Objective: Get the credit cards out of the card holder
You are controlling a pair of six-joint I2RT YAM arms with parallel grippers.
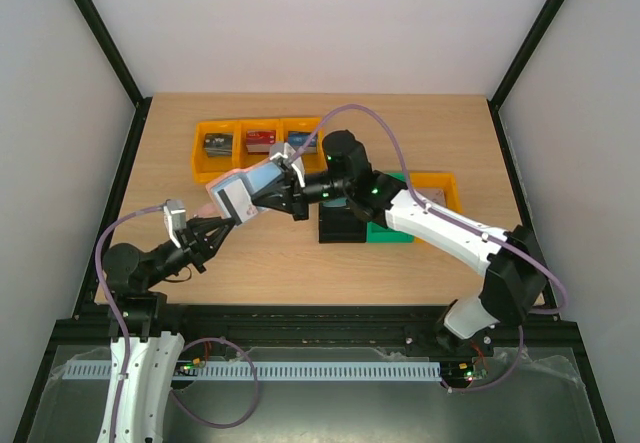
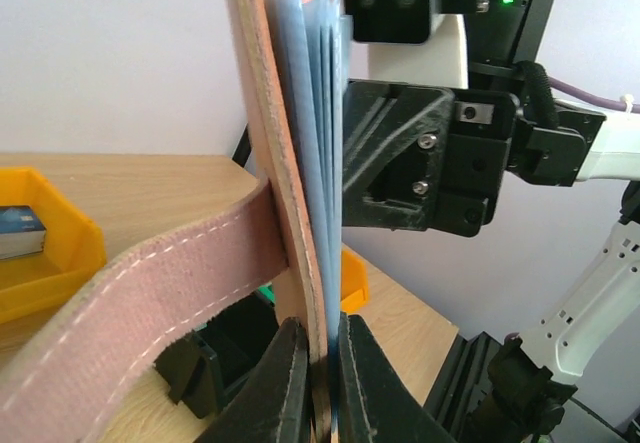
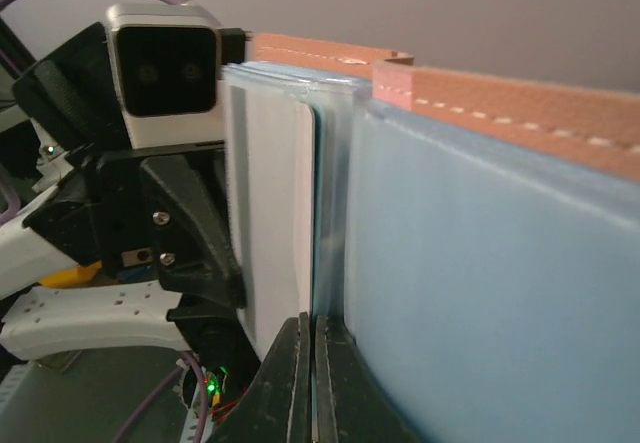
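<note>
In mid-air left of table centre, right gripper (image 3: 314,331): fingers pressed flat together, pinching the thin edge of a teal credit card (image 3: 318,213) that runs down into the seam between them. At that edge's 9 o'clock sits a white-faced clear sleeve (image 3: 270,213), at its 3 o'clock a pale blue panel (image 3: 480,283). Left gripper (image 2: 322,329): clamped shut on the lower edge of the card holder (image 2: 275,163), which stands upright, reddish-brown outside facing 9 o'clock in the left wrist view, blue sleeves (image 2: 320,113) fanned toward 3 o'clock. Stitched strap (image 2: 130,303) curls off toward 8 o'clock. From above, the holder hangs off the table (image 1: 300,258), left gripper at its 7 o'clock, right gripper at its 3 o'clock. Row of yellow bins (image 1: 215,170) lies at the holder's 12 o'clock, small boxes inside. A black block (image 1: 338,229) and a green piece (image 1: 392,234) sit under the right arm, near 4 o'clock.
</note>
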